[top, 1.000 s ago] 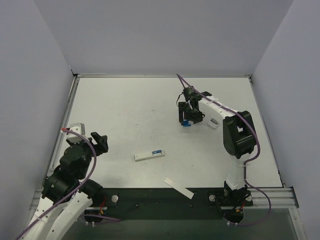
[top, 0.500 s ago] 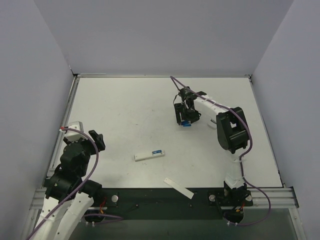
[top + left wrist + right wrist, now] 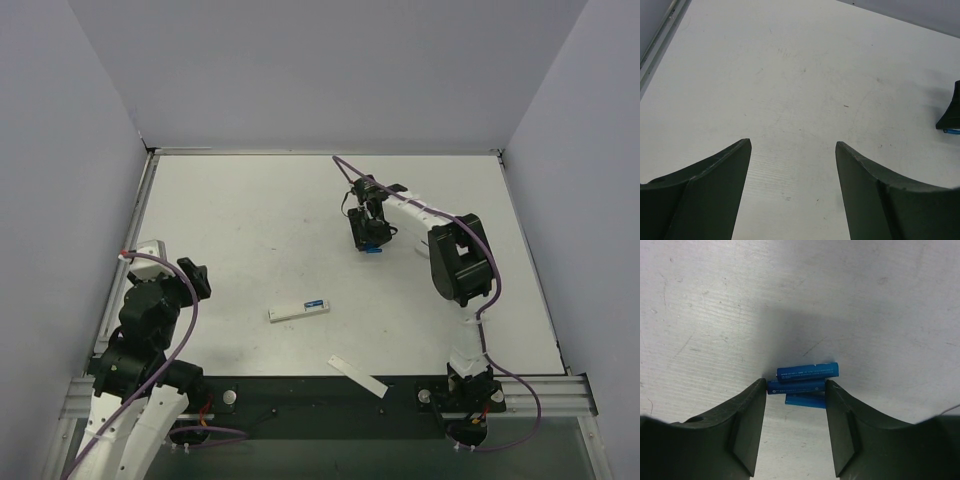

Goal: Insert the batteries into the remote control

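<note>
Closing from a wider gape, the right hand (image 3: 795,386) pinches the middle of three batteries (image 3: 807,371) on the far desk (image 3: 250,220), pickup seemingly begun; the remote (image 3: 299,310) lies mid-desk, well apart; left hand (image 3: 792,145) wide, empty.

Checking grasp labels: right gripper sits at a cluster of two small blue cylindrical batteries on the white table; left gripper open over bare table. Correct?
Wrong count: the right wrist view shows three small blue cylindrical batteries, not two. The right gripper does sit at them on the white table; left gripper open over bare table.
</note>
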`<act>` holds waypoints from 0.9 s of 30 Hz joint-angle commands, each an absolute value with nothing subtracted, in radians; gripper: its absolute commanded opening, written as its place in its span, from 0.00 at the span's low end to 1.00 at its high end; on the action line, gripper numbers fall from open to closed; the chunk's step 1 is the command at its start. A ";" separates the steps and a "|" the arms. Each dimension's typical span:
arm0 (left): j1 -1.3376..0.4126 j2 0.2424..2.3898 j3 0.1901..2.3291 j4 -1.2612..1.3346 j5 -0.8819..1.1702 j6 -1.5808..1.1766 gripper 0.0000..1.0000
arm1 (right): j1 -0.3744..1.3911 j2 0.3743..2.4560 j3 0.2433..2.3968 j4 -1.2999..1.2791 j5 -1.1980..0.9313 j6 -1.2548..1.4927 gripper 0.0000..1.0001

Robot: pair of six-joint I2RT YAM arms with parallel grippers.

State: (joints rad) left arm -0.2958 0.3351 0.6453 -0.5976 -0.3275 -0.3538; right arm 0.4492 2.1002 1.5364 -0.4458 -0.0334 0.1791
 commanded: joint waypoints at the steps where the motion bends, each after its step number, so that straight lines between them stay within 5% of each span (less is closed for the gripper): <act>1: -0.282 0.345 0.647 -0.542 -0.304 -0.336 0.79 | 0.459 2.095 1.557 -0.480 -0.003 0.169 0.39; 8: -0.276 0.350 0.644 -0.540 -0.291 -0.333 0.79 | 0.463 2.059 1.551 -0.485 -0.003 0.167 0.24; 27: -0.253 0.342 0.643 -0.535 -0.253 -0.336 0.79 | 0.790 1.706 1.296 -0.494 -0.187 0.535 0.24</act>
